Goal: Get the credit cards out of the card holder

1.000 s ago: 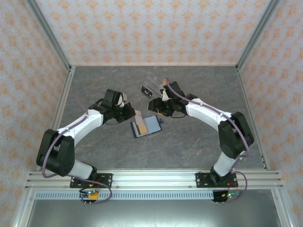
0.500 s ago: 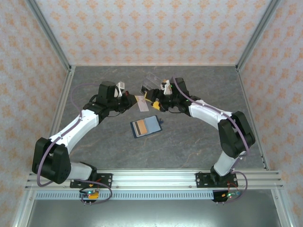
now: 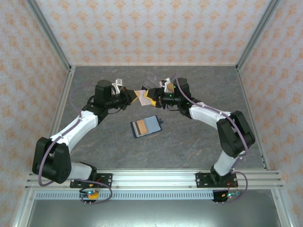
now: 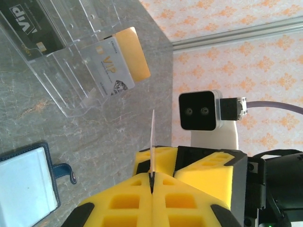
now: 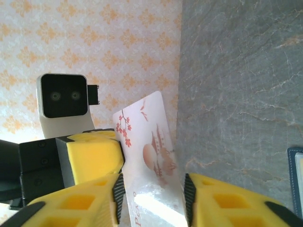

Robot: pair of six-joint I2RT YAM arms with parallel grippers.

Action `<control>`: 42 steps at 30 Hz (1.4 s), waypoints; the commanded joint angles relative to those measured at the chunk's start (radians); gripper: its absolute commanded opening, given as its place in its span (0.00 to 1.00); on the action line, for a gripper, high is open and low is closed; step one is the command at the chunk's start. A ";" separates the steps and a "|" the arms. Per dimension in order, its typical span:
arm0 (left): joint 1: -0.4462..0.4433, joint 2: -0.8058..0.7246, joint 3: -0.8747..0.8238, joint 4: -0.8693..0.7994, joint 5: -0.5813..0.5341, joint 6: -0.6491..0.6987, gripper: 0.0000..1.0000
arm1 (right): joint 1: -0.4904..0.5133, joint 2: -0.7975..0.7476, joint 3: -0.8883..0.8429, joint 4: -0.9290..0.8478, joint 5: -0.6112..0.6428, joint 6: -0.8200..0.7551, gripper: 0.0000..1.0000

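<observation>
From the top external camera, logged the left fingers (image 3: 131, 97) and right fingers (image 3: 153, 97) meeting tip to tip over the far half of the bench (image 3: 199, 137), with a credit card (image 3: 140, 97) between them. Noted the card holder (image 3: 146, 126) lying open on the bench, nearer the arm bases and well apart from both, with tan and brown cards (image 3: 138, 127) in its left half. Spotted a clear acrylic box (image 3: 154, 79) just beyond the fingers. From the left wrist, saw the left fingers (image 4: 128, 203) pressed together on the credit card (image 4: 152, 137), edge-on and upright. Marked the box (image 4: 71, 90) on the bench with a black card (image 4: 35, 28), a whitish card (image 4: 111, 68) and an orange-tan card (image 4: 135, 52) inside, plus a corner of the card holder (image 4: 28, 189) at lower left. From the right wrist, found the right fingers (image 5: 236, 203) spread wide either side of the credit card (image 5: 154, 175), whitish with red blossom print; could not tell any contact with the pads.
</observation>
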State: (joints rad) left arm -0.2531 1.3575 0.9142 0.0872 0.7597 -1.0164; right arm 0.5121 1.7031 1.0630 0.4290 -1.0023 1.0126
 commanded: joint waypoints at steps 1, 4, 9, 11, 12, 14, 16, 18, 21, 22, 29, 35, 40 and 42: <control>0.011 0.009 -0.028 0.048 0.044 -0.009 0.00 | -0.004 -0.032 -0.016 0.062 -0.020 -0.024 0.32; 0.013 0.005 -0.036 0.020 0.039 0.001 0.00 | -0.006 -0.038 -0.017 0.038 -0.008 -0.059 0.18; 0.016 -0.003 0.000 -0.183 -0.064 0.106 0.25 | -0.006 -0.079 0.038 -0.245 0.114 -0.319 0.01; 0.018 -0.004 0.020 -0.280 -0.138 0.160 0.41 | -0.006 -0.098 0.081 -0.412 0.211 -0.462 0.00; 0.018 -0.004 0.034 -0.344 -0.197 0.190 0.49 | -0.005 -0.103 0.107 -0.483 0.268 -0.539 0.00; 0.022 0.000 0.049 -0.428 -0.289 0.239 0.59 | -0.006 -0.107 0.164 -0.621 0.395 -0.671 0.00; 0.025 0.006 0.066 -0.494 -0.366 0.278 0.71 | -0.006 -0.102 0.219 -0.713 0.507 -0.794 0.00; 0.028 0.010 0.074 -0.540 -0.435 0.304 0.82 | -0.007 -0.094 0.257 -0.755 0.621 -0.917 0.00; 0.032 0.011 0.071 -0.559 -0.490 0.338 0.94 | -0.008 -0.066 0.297 -0.769 0.718 -1.100 0.00; 0.034 0.015 0.072 -0.563 -0.500 0.351 0.96 | -0.012 -0.047 0.316 -0.776 0.738 -1.156 0.00; 0.039 0.044 0.097 -0.586 -0.525 0.378 1.00 | -0.045 0.075 0.452 -0.848 0.704 -1.432 0.00; 0.040 0.071 0.114 -0.596 -0.509 0.375 1.00 | -0.106 0.200 0.584 -0.924 0.614 -1.507 0.00; 0.040 0.078 0.111 -0.598 -0.499 0.369 1.00 | -0.136 0.271 0.654 -0.971 0.552 -1.542 0.00; 0.040 0.080 0.109 -0.599 -0.497 0.371 1.00 | -0.137 0.293 0.683 -0.999 0.539 -1.555 0.00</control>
State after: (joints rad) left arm -0.2199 1.4292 0.9981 -0.4835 0.2794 -0.6598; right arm 0.3756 1.9762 1.6962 -0.5045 -0.4126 -0.4873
